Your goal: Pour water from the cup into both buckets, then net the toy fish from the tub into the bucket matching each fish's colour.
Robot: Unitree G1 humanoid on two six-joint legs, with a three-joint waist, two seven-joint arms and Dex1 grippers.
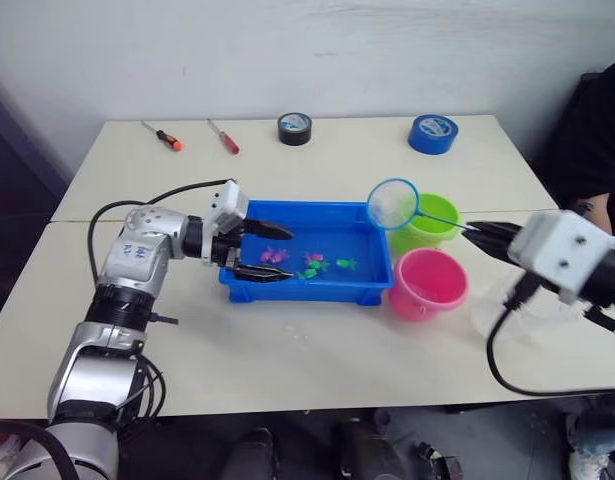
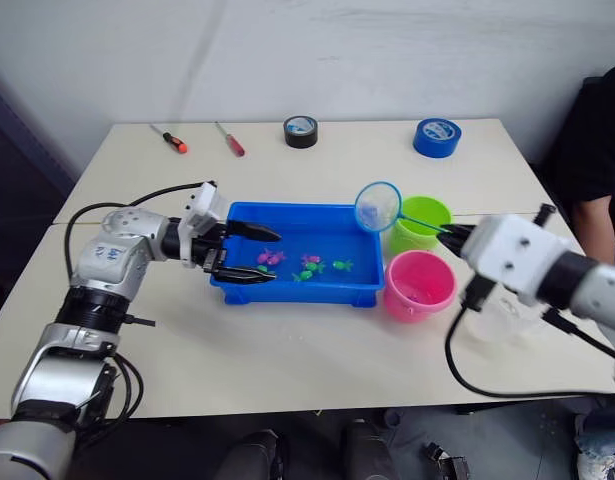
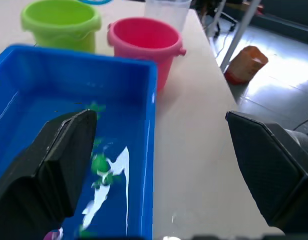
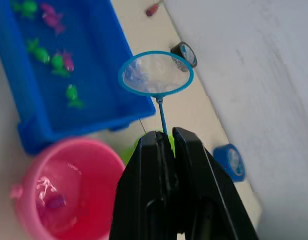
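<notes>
The blue tub [image 1: 307, 291] sits mid-table holding water and several green and pink toy fish [image 1: 314, 263]. My left gripper [image 1: 287, 252] is open at the tub's left end, one finger over the water and the other outside the near wall [image 3: 152, 150]. To the right of the tub stand the lime green bucket [image 1: 432, 225] and the pink bucket [image 1: 427, 283], which holds one pink fish [image 4: 56, 201]. My right gripper [image 4: 164, 136] is shut on the net's thin handle. The net [image 1: 392, 203] hovers over the tub's right end. Behind my right arm, the clear cup [image 2: 502, 318] is partly hidden.
At the table's far edge lie a blue tape roll [image 1: 433, 133], a black tape roll [image 1: 295, 128] and two screwdrivers [image 1: 162, 136] [image 1: 225, 137]. A person in dark clothing [image 1: 597, 140] stands at the right. The table's right edge is close to the cup.
</notes>
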